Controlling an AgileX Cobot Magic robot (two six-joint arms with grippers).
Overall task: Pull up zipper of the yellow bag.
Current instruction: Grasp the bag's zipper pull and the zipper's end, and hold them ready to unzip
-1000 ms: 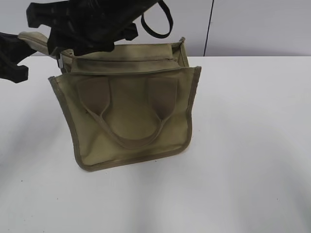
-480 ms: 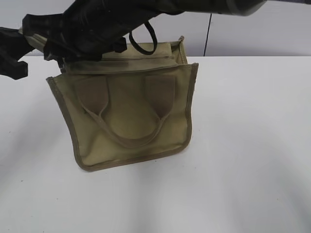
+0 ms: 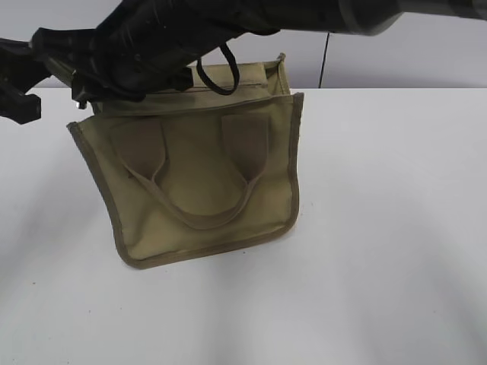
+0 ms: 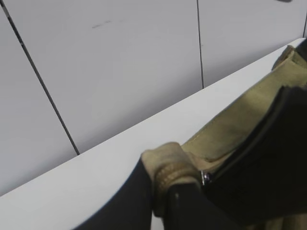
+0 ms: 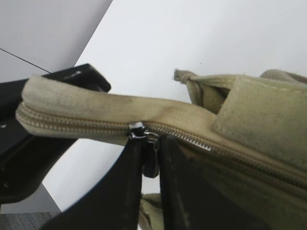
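Exterior: bag (image 3: 202,190) upright on table (image 3: 396,228), left of centre, both arms over its top-left corner. Left wrist: left gripper (image 4: 160,201) clamps bag's end tab. Right wrist: right gripper (image 5: 149,165) pinches zipper (image 5: 139,130) pull near that end

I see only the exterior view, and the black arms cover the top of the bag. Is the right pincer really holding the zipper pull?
Observer: Yes. In the right wrist view the right pincer is closed on the silvery pull of the zipper.
Operator: And where does the left one grip?
Observer: The left pincer clamps the folded end tab of the yellow bag, just beside the metal slider.
Operator: Is the zip closed on both sides of the pull?
Observer: In the right wrist view the teeth look joined on both sides of the pull; the far end is out of frame.
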